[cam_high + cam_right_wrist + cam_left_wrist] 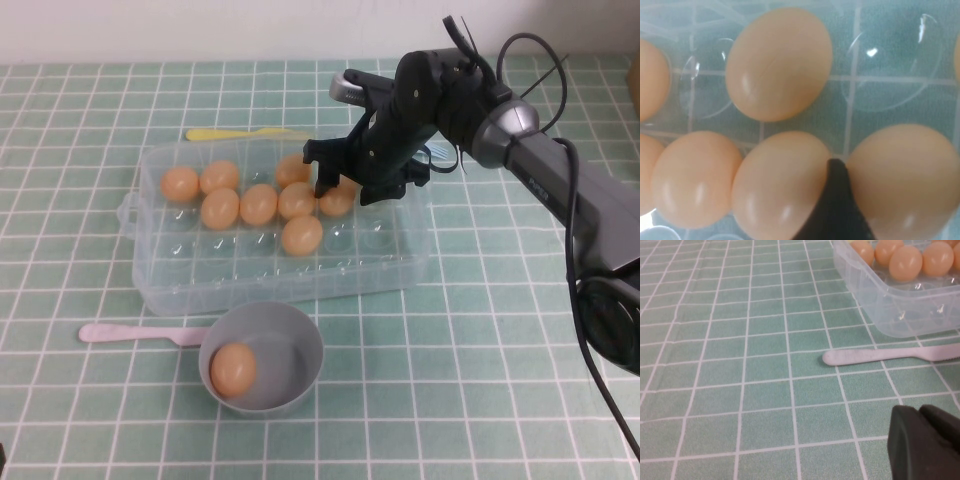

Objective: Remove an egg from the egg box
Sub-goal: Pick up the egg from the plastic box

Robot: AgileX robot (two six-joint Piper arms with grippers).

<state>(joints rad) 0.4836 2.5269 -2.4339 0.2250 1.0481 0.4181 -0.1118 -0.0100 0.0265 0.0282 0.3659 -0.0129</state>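
Note:
The clear plastic egg box point(160, 288) lies mid-table with several orange-tan eggs in its dimples. My right gripper point(345, 190) reaches down into the box's right part, open, its fingers straddling one egg point(337, 199). In the right wrist view one dark finger point(837, 210) is wedged between that egg point(905, 180) and its neighbour point(780, 185), touching both. My left gripper point(927, 447) shows in the left wrist view and barely at the high view's lower left edge, low over the tablecloth short of the box point(910, 310), its fingers together on nothing.
A round grey bowl point(305, 345) with one egg point(233, 368) stands in front of the box. A pink plastic knife point(130, 333) lies to the bowl's left, and a yellow one point(240, 134) behind the box. Green checked cloth covers the table.

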